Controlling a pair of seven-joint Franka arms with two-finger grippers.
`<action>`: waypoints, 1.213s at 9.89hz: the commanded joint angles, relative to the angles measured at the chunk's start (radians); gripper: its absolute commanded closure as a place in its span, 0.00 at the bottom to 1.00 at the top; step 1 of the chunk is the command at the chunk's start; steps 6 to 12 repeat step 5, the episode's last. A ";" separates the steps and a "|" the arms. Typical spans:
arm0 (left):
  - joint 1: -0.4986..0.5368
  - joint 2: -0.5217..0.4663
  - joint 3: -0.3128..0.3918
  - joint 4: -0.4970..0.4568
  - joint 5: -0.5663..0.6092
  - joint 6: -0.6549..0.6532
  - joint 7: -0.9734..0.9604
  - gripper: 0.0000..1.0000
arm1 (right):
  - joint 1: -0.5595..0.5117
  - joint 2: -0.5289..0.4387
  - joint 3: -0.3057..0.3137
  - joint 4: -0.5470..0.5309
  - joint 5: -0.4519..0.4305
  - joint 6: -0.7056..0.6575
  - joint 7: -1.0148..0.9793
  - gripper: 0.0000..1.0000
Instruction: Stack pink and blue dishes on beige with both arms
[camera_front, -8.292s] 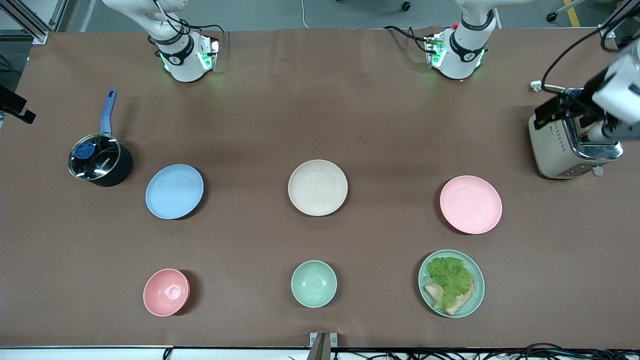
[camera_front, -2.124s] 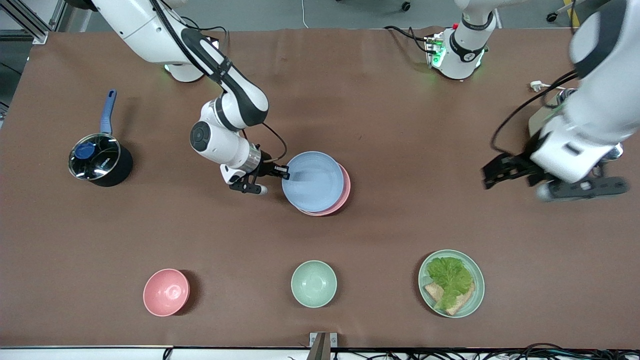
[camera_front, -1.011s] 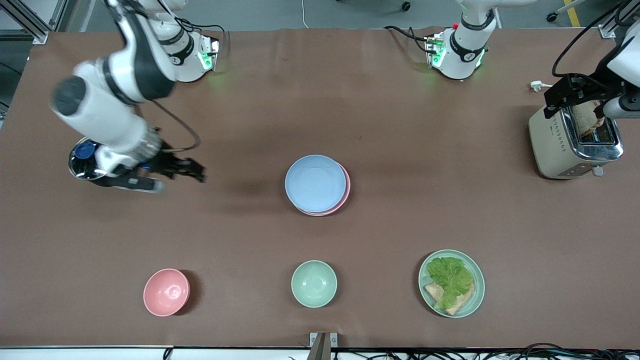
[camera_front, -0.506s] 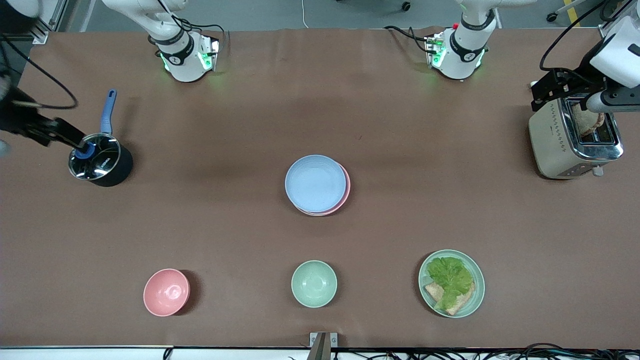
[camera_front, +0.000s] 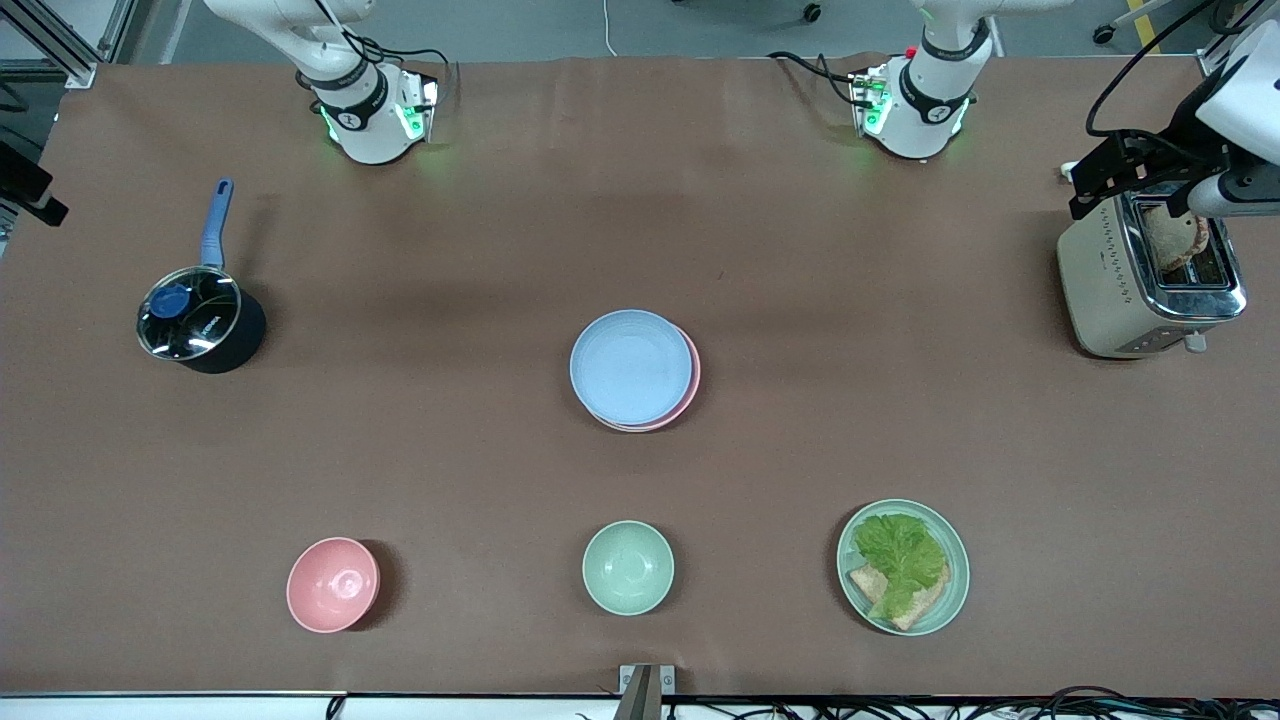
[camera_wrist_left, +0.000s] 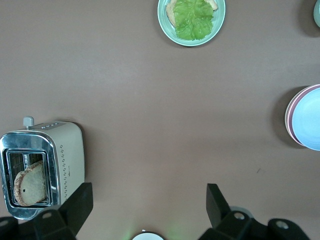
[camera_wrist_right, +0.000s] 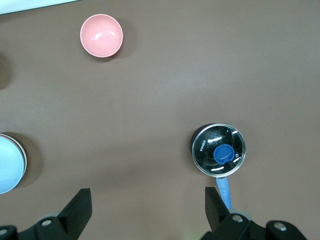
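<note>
Along the bench (camera_front: 760, 230) edge nearest the front camera stood three dishes, well apart from one another: a small pink bowl (camera_front: 333, 584) toward the right arm's end, a mint-green bowl (camera_front: 628, 567) at the middle, and a mint-green plate (camera_front: 951, 590) carrying lettuce (camera_front: 898, 552) on bread toward the left arm's end. A wide strip of bare bench separated this row from the stack at the bench's centre. There the blue plate (camera_front: 631, 366) lay on top of the pink plate (camera_front: 688, 390), whose rim showed as a crescent on the side toward the left arm's end and the front camera. The beige plate's rim was just visible under them. Open bench surrounded the stack on every side.

Farther from the camera, a dark saucepan (camera_front: 201, 322) with a glass lid and blue handle sat near the right arm's end, and a toaster (camera_front: 1110, 290) holding a slice of bread (camera_front: 1170, 238) sat at the left arm's end.

The left hand (camera_wrist_left: 145, 207) hung above the toaster at that edge, its fingers spread wide and holding nothing. The right hand (camera_wrist_right: 147, 207) hung high by the saucepan's end of the bench, fingers likewise wide apart and empty.
</note>
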 joint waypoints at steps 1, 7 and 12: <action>0.003 0.011 0.001 -0.011 0.003 0.003 0.008 0.00 | -0.005 0.032 -0.001 0.002 -0.006 0.002 -0.001 0.00; 0.003 0.013 0.001 -0.010 0.002 -0.014 0.008 0.00 | -0.003 0.034 -0.001 0.004 -0.009 -0.001 -0.010 0.00; 0.003 0.013 0.001 -0.010 0.002 -0.014 0.008 0.00 | -0.003 0.034 -0.001 0.004 -0.009 -0.001 -0.010 0.00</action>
